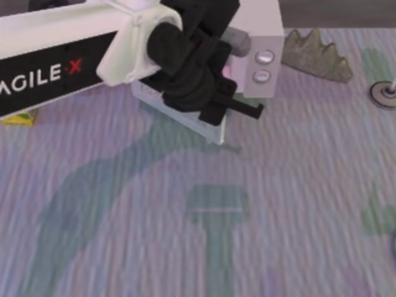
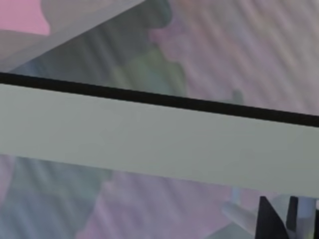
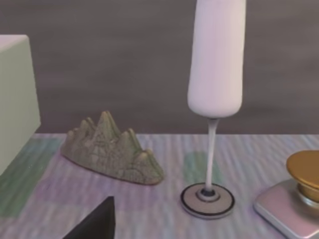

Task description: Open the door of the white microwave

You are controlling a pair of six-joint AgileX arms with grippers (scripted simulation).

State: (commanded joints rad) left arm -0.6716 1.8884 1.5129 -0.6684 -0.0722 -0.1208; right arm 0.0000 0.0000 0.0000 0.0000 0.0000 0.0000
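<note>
Upper left of the top view: yellow block [image 1: 20, 117] peeking out at the frame's left edge under the left arm. Upper centre: left gripper [image 1: 238, 104] at the free edge of the door [image 1: 185, 117], black fingers close together on one side of that edge, not pinched. Door swung partway out from the white microwave [image 1: 263, 37], lower corner jutting toward centre frame; pink interior just visible behind. Two silver knobs [image 1: 264, 57] on the side panel. Wide bare cloth across the whole lower half. Upper right: jagged stone ornament [image 1: 317, 57] just beside the microwave, then stemmed glass [image 3: 216, 64]. Right gripper [image 3: 97, 224] low beside these, state cannot be told
</note>
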